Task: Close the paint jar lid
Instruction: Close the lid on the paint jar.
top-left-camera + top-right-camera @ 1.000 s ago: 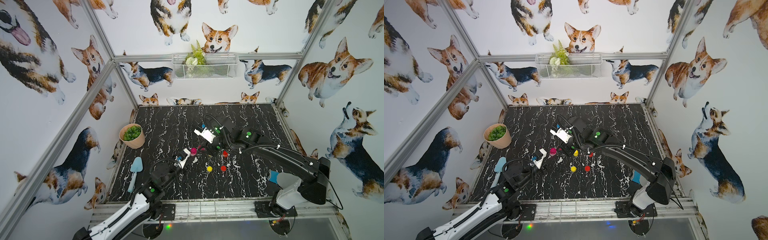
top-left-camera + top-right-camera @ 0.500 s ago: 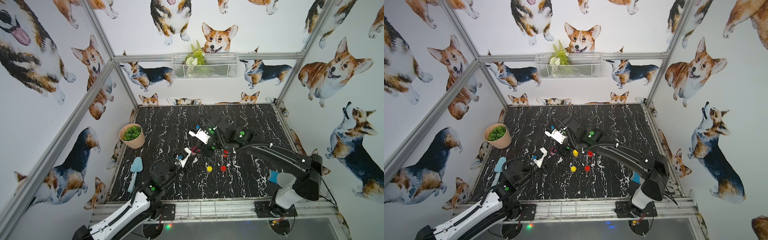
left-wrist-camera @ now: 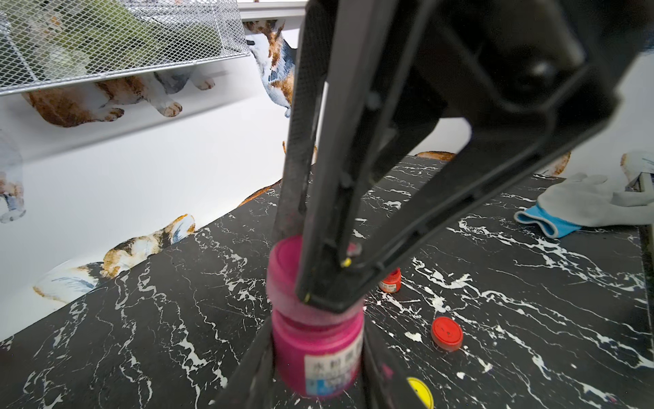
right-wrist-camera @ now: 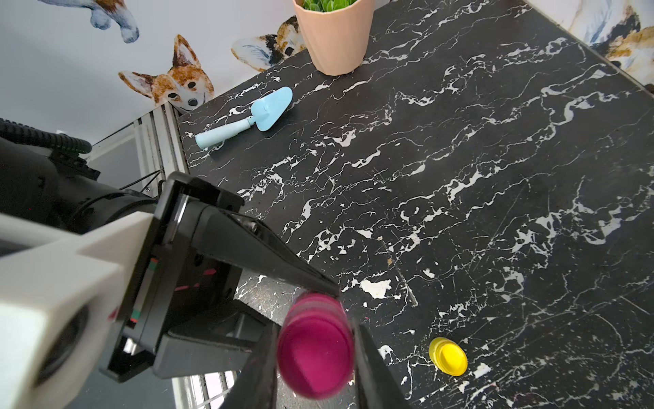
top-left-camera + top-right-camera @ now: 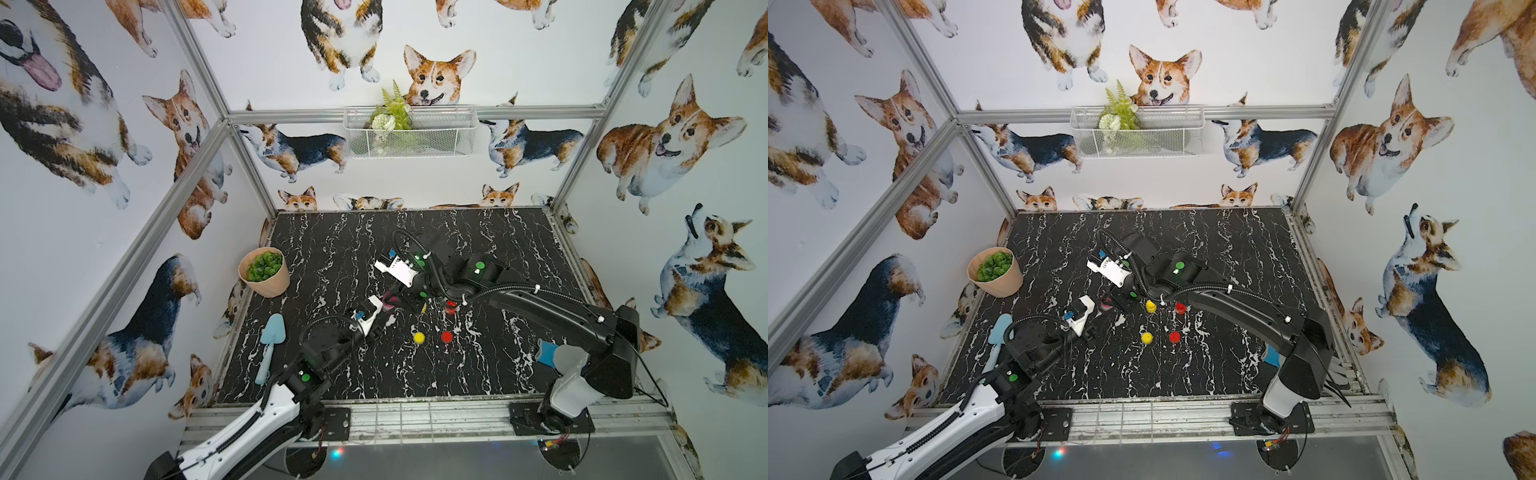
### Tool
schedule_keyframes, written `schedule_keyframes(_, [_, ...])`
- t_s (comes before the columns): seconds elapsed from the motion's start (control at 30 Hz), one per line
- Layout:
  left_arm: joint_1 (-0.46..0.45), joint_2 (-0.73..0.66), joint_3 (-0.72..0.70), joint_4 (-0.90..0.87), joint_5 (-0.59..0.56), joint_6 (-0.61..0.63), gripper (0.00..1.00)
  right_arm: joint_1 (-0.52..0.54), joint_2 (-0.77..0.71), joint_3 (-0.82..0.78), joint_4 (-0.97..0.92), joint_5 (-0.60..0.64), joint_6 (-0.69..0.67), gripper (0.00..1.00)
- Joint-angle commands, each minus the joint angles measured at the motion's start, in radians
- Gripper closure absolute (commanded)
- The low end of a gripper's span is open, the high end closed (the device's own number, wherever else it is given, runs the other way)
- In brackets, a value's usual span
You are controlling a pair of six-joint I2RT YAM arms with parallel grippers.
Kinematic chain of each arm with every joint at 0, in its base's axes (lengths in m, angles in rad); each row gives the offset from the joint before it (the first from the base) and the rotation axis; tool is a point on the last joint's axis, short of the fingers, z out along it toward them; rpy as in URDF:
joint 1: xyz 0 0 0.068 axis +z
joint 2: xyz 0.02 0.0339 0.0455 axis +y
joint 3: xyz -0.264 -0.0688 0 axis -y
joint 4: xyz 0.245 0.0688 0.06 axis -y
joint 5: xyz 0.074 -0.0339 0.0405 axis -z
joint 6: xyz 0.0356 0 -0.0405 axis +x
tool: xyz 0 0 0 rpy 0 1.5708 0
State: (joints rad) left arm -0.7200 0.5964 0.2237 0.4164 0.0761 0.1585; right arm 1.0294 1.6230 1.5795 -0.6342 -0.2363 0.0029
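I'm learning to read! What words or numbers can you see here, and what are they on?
"水粉": white label on the round pink plastic paint jar; the next character is partly hidden.
Small print below it: too blurred to read.
Label on the small red plastic paint jar: too small to read.
The round pink plastic lid: no writing shows.

I count three paint jars on my counter (image 5: 332, 249): one magenta jar (image 3: 311, 340), one yellow jar (image 5: 1150, 306) and one red jar (image 5: 1180, 308). The lids come to three as well: one magenta lid (image 4: 315, 350), one loose yellow lid (image 5: 419, 337) and one loose red lid (image 5: 446, 336). There is one potted plant (image 5: 264, 274), one blue trowel (image 5: 270, 338), one glove (image 3: 587, 202), and one wire basket (image 5: 440, 137) with one fern (image 5: 395, 106). Two pincers are mine: the left pincer (image 3: 315, 368) and the right pincer (image 4: 315, 361).
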Motion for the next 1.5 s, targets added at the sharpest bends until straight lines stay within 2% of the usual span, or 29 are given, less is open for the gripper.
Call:
schedule_keyframes(0.0, [0.001,-0.006,0.009,0.041,0.014,0.021,0.63,0.002,0.012,0.016,-0.002,-0.01,-0.017,0.69])
schedule_keyframes(0.63, [0.001,-0.093,-0.019,0.063,-0.079,0.065,0.63,0.001,0.051,0.028,-0.056,-0.075,-0.02,0.7])
schedule_keyframes(0.8, [0.001,-0.102,-0.033,0.084,-0.095,0.074,0.64,-0.014,0.053,0.031,-0.05,-0.137,-0.006,0.7])
schedule_keyframes(1.23, [0.001,-0.049,-0.025,0.156,-0.029,0.105,0.64,-0.013,0.092,0.074,-0.102,-0.136,-0.032,0.7])
schedule_keyframes(1.47, [0.001,-0.023,-0.008,0.17,-0.058,0.11,0.64,-0.003,0.098,0.057,-0.078,-0.138,-0.02,0.71])
